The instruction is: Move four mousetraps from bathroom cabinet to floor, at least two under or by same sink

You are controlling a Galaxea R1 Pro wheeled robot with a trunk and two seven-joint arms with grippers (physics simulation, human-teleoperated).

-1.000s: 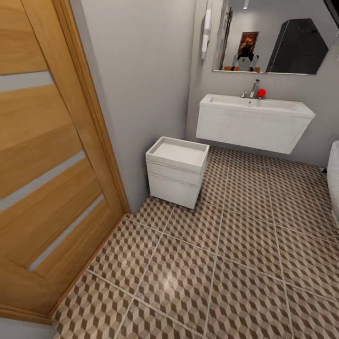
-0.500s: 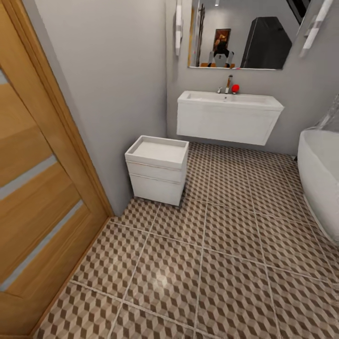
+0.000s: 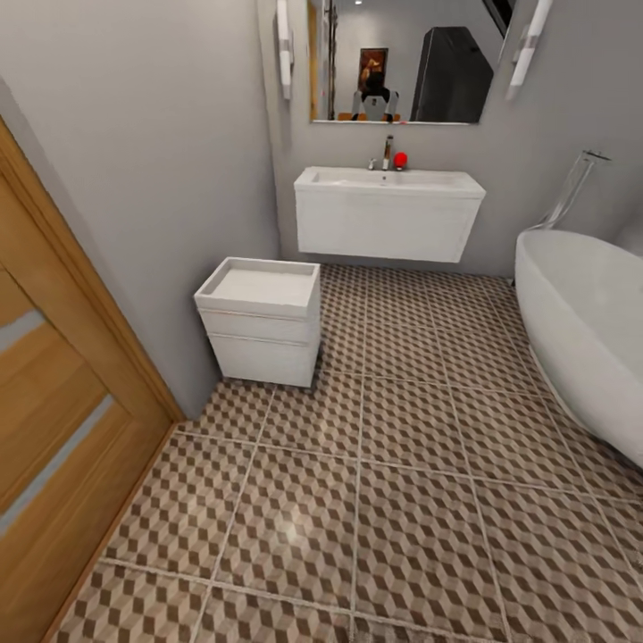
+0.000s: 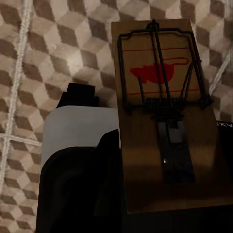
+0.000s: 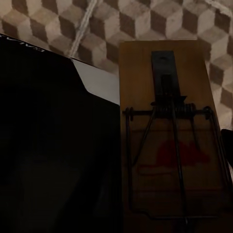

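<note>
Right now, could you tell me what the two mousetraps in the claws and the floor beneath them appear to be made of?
Left mousetrap: a flat brown board, apparently wood with a matte finish, carrying dark wire and a spring that look like metal, plus a red printed mouse. Right mousetrap: the same build, dimmer in shadow. Bathroom floor: looks like ceramic tile, given pale grout lines and a faint sheen.
</note>
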